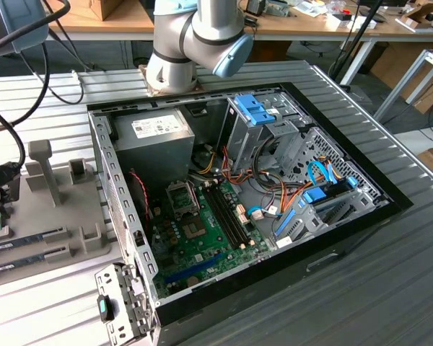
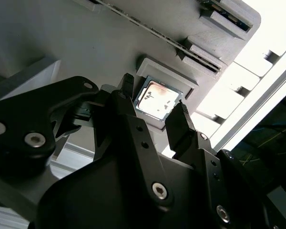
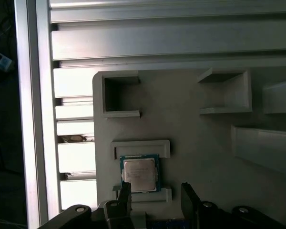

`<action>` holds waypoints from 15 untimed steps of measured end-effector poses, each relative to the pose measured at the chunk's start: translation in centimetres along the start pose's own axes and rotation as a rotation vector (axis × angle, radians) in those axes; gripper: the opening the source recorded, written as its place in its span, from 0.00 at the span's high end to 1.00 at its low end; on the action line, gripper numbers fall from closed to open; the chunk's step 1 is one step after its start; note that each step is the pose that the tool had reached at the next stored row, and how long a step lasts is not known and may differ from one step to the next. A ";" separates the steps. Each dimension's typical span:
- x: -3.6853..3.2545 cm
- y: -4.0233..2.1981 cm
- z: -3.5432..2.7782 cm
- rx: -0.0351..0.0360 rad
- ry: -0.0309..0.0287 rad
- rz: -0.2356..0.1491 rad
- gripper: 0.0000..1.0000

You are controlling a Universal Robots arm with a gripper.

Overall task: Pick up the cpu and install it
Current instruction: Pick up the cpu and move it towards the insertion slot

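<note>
While the cpu (image 3: pixel 139 172) lay flat in its recess on the grey tray (image 3: pixel 205 157), the fingers (image 3: pixel 125 196) stood spread, flanking it; contact could not be told. The pick-up step was judged in hand. A sound grasp called for even closure on opposite edges, with the chip kept level.

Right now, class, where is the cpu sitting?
In the first wrist view the cpu lies flat on the grey fixture plate, seated between two low ridges, with the open gripper poised right by it.
</note>
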State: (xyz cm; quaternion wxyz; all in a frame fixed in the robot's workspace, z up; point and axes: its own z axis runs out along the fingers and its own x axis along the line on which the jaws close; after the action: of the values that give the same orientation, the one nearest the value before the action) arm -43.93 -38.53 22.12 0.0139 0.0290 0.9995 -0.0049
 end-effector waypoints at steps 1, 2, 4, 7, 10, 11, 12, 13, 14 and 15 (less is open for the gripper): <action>0.01 0.00 0.02 0.0000 0.0000 0.000 0.46; 0.01 0.00 0.03 0.0000 0.0001 0.000 0.46; 0.01 0.00 0.07 -0.0001 -0.0001 0.000 0.46; 0.01 0.00 0.13 -0.0001 -0.0001 0.000 0.46; 0.02 0.00 0.29 -0.0002 -0.0002 0.000 0.46; 0.05 0.01 0.37 0.0000 0.0000 0.000 0.46; 0.09 0.01 0.42 0.0001 0.0000 0.000 0.46; 0.15 0.02 0.48 0.0002 0.0000 0.000 0.46; 0.22 0.02 0.53 0.0002 0.0000 0.000 0.46; 0.27 0.01 0.58 0.0002 0.0000 0.000 0.46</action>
State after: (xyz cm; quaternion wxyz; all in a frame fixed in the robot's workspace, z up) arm -44.17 -38.51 21.53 0.0139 0.0290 0.9995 -0.0050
